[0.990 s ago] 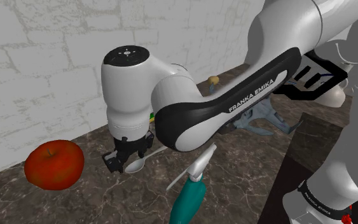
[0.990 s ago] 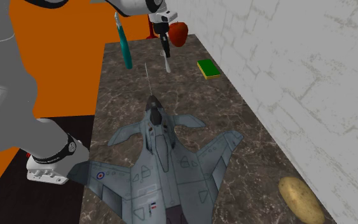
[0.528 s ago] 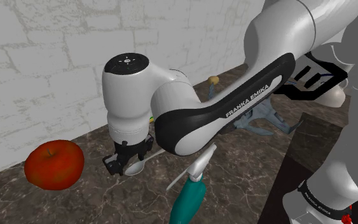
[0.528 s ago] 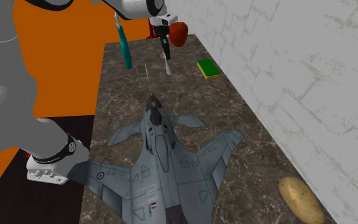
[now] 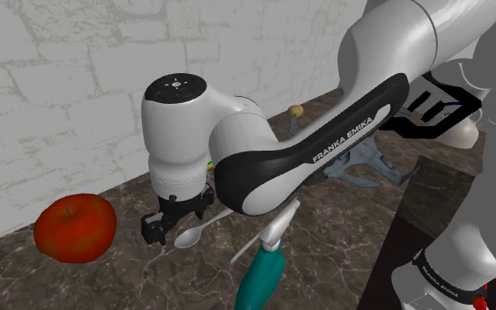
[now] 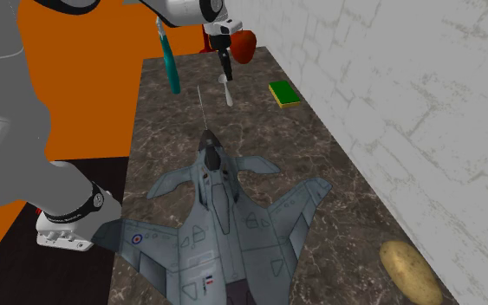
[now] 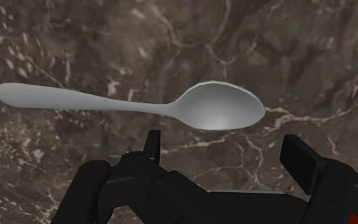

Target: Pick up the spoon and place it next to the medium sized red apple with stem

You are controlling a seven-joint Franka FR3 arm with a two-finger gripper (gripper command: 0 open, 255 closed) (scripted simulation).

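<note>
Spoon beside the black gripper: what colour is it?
The spoon is plain light grey, best seen in the wrist view.

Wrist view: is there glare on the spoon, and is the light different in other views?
Wrist view: the spoon has a soft bright patch in its bowl, no hard glare; shoulder view: the apple darkens toward its underside; second exterior view: light looks even.

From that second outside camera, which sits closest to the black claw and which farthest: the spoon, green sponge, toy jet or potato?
1. Spoon, right beside the gripper.
2. Green sponge, off toward that view's right.
3. Toy jet, in the view's middle.
4. Potato, at the lower right corner.
</note>
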